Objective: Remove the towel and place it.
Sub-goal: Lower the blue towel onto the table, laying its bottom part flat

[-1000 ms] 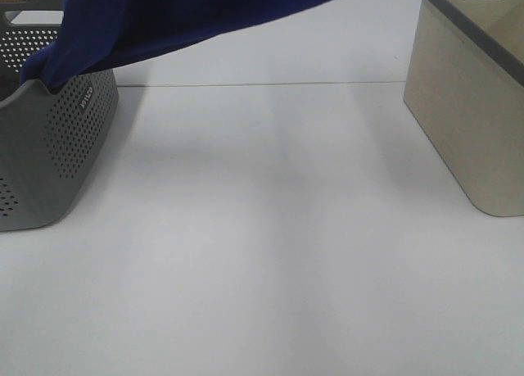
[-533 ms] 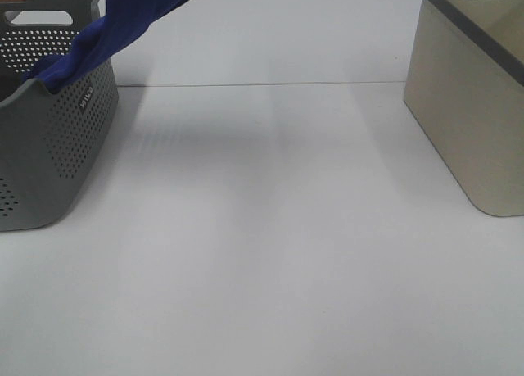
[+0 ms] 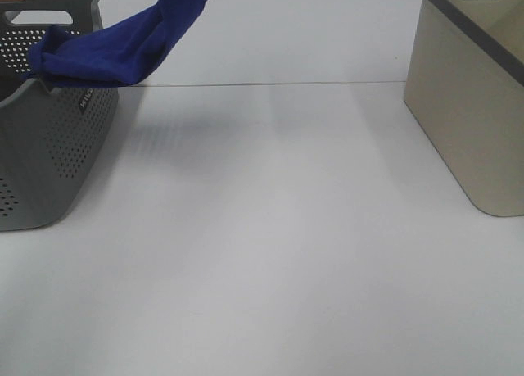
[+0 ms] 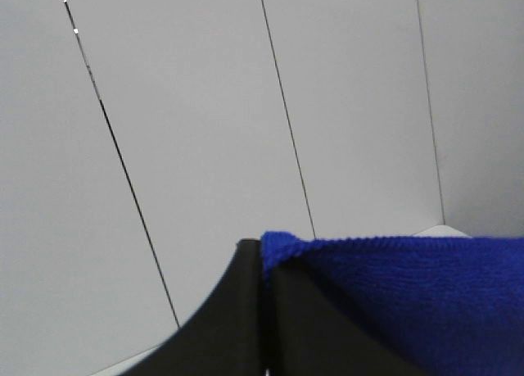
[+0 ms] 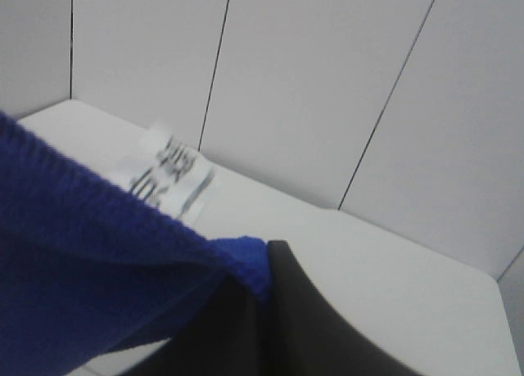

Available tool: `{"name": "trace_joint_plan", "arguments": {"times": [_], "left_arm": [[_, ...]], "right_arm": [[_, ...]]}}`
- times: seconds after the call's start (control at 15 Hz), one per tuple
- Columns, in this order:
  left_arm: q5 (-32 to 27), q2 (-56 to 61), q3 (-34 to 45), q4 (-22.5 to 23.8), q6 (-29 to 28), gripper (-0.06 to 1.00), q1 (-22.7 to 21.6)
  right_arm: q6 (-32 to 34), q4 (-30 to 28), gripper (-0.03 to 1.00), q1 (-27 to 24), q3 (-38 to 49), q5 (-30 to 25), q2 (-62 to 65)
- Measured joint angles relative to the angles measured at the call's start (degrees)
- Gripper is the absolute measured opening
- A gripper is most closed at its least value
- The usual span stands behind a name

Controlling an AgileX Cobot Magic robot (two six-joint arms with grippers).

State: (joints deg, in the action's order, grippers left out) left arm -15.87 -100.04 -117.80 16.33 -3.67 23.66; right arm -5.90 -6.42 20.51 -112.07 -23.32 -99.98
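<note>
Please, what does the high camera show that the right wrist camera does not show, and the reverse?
Only the high view: the grey basket, the beige bin, and the towel with its low end resting on the basket's rim. Only the right wrist view: the right gripper, its jaws shut on the towel's edge, and a white printed tag. Both: the blue towel and the white table.

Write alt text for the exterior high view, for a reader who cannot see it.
A royal-blue towel hangs from above the frame, its lower end resting on the rim of a grey perforated basket at left. A beige bin stands at right on the white table.
</note>
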Motion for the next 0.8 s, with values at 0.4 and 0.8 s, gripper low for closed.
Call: {"name": "trace_joint_plan", "arguments": {"times": [0.4, 0.8], "left_arm": [[14.84, -5.21, -3.95, -4.87, 10.94, 0.00, -0.06], [21.31, -9.57, -4.35, 5.10, 16.39, 0.00, -0.06]], "right_arm": [[1.43, -0.29, 0.02, 0.00, 0.00, 11.40, -1.83], [1.43, -1.32, 0.02, -1.03, 0.00, 14.27, -3.84]]}}
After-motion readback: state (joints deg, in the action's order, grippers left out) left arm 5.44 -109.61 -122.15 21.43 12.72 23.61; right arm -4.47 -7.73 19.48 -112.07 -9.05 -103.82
